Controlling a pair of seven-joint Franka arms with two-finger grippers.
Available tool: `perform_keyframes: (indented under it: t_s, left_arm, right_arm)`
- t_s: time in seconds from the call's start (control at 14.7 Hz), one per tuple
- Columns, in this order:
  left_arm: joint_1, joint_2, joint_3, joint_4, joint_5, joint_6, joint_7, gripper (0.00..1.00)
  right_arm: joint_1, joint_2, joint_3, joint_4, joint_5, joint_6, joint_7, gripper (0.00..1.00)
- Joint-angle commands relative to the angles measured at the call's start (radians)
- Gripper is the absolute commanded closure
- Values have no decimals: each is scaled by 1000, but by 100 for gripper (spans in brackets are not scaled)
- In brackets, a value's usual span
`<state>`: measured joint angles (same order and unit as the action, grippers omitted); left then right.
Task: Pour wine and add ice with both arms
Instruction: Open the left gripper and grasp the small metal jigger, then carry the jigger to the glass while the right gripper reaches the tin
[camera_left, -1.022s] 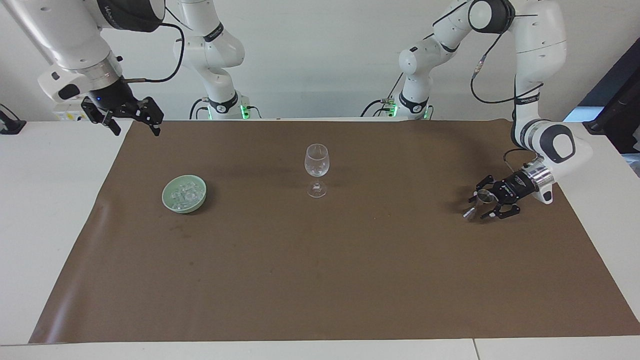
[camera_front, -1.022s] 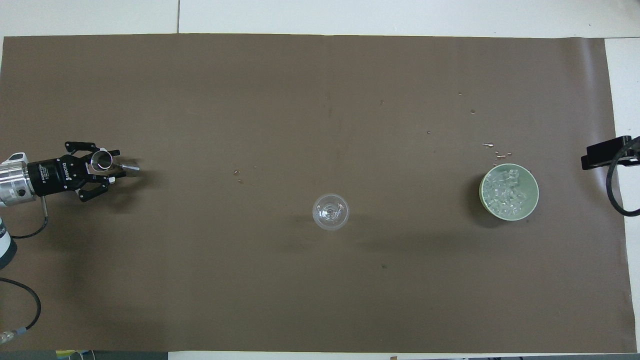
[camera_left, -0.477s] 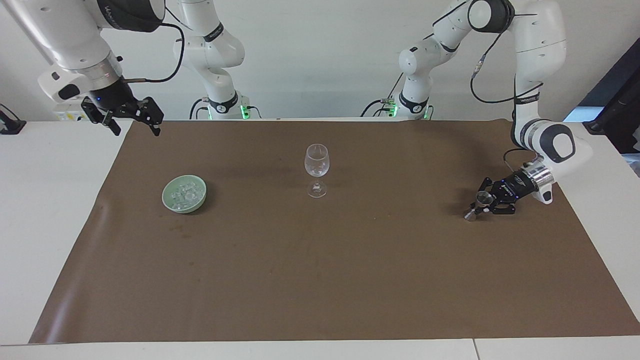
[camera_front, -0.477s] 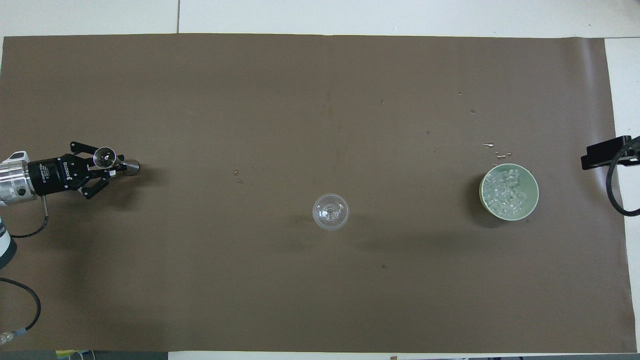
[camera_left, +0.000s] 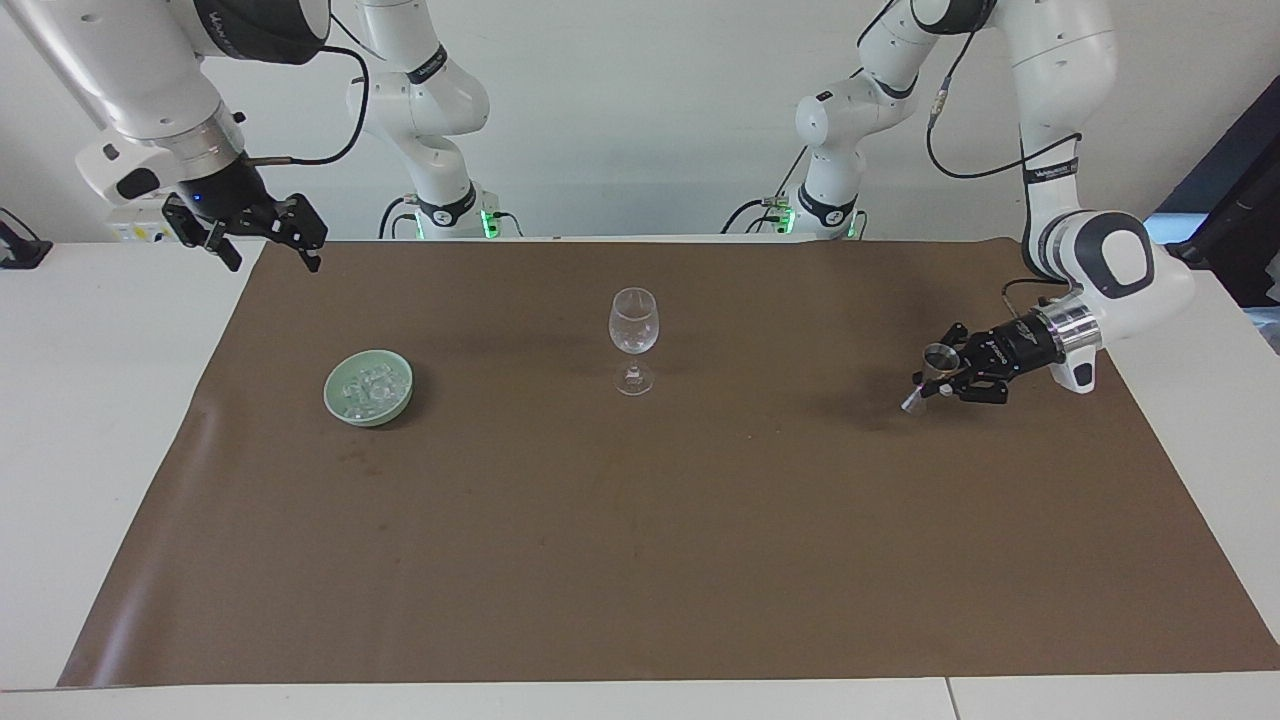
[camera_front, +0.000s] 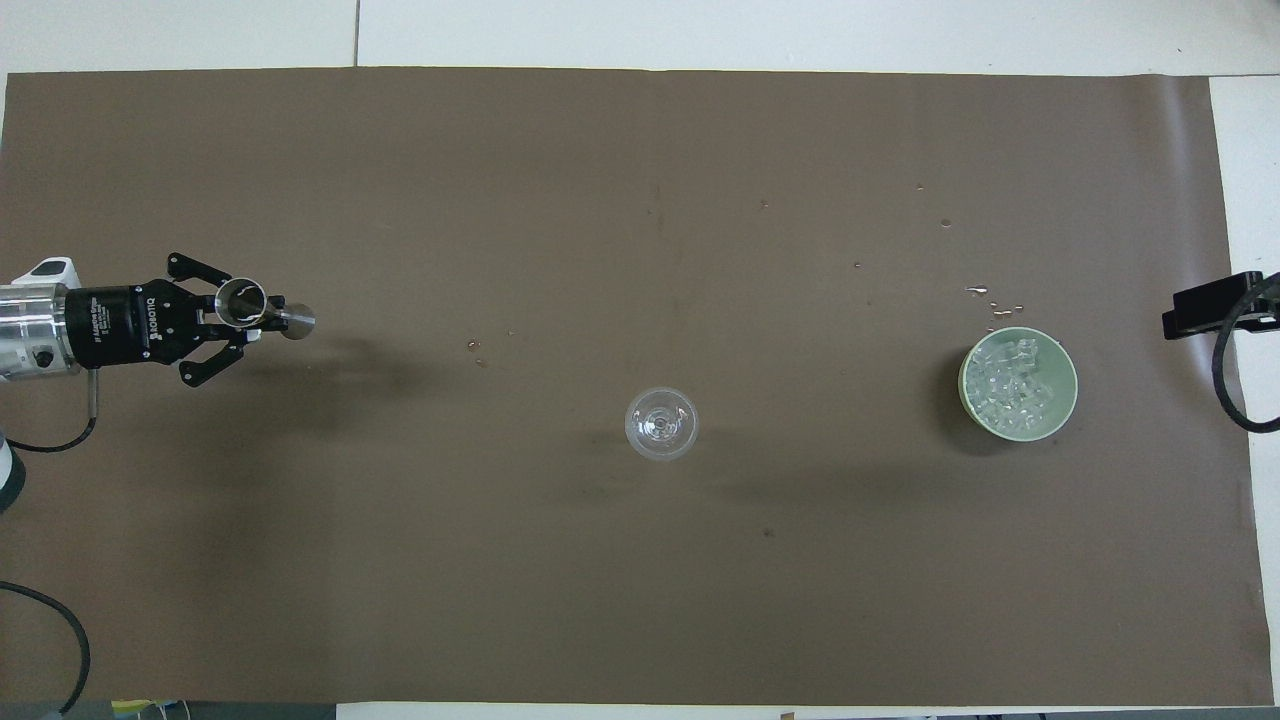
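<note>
**Metal jigger gripped above the mat, ice in its bowl**

White counter (camera_left: 90, 420), covered almost wholly by a wide brown paper mat (camera_left: 640, 540). Two white jointed arms, based at the robots' edge of the counter.

Left gripper (camera_left: 958, 375), black and fingered, raised over the mat at the left arm's end, lying nearly level and pointed toward the glass; clenched on a small silver double-ended metal jigger (camera_left: 932, 370), one cup mouth turned upward, the other end tilted down and outward. Same gripper (camera_front: 232, 322) and jigger (camera_front: 255, 308) plain from overhead, with a shadow on the mat beneath.

Right gripper (camera_left: 262, 228), black, waiting in the air over the mat's edge at the right arm's end, fingers spread and empty.

Pale green round bowl (camera_left: 369, 387) on the mat toward the right arm's end, holding the ice (camera_left: 366, 388), a heap of small clear cubes (camera_front: 1015, 381).

Clear stemmed glass (camera_left: 633, 338), upright at mid-mat, between bowl and jigger, well apart from both.

Few small wet spots (camera_front: 990, 298) on the mat just beside the bowl, farther from the robots.
</note>
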<state>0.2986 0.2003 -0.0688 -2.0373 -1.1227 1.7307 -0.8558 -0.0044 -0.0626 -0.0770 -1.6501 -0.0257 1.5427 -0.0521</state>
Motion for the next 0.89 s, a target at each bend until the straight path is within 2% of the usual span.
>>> perform_keyframes:
  t_s: [0.0, 0.27, 0.48, 0.61, 0.82]
  left_arm:
    - [-120, -110, 17, -54, -8, 12, -96, 100]
    - [-283, -197, 17, -58, -3, 42, -193, 100]
    - [-435, -268, 15, -93, 84, 110, -274, 100]
    - [-524, -282, 14, -96, 115, 168, -339, 100]
    - [-662, -280, 12, -93, 205, 324, -491, 100]
  right_arm:
    - [-12, -9, 9, -10, 6, 2, 8, 0]
    - [-12, -9, 9, -10, 7, 2, 8, 0]
    - [-19, -9, 8, -11, 7, 0, 8, 0]
    - [-16, -9, 9, -11, 6, 0, 8, 0]
    - [-6, -11, 11, -14, 7, 7, 0, 0]
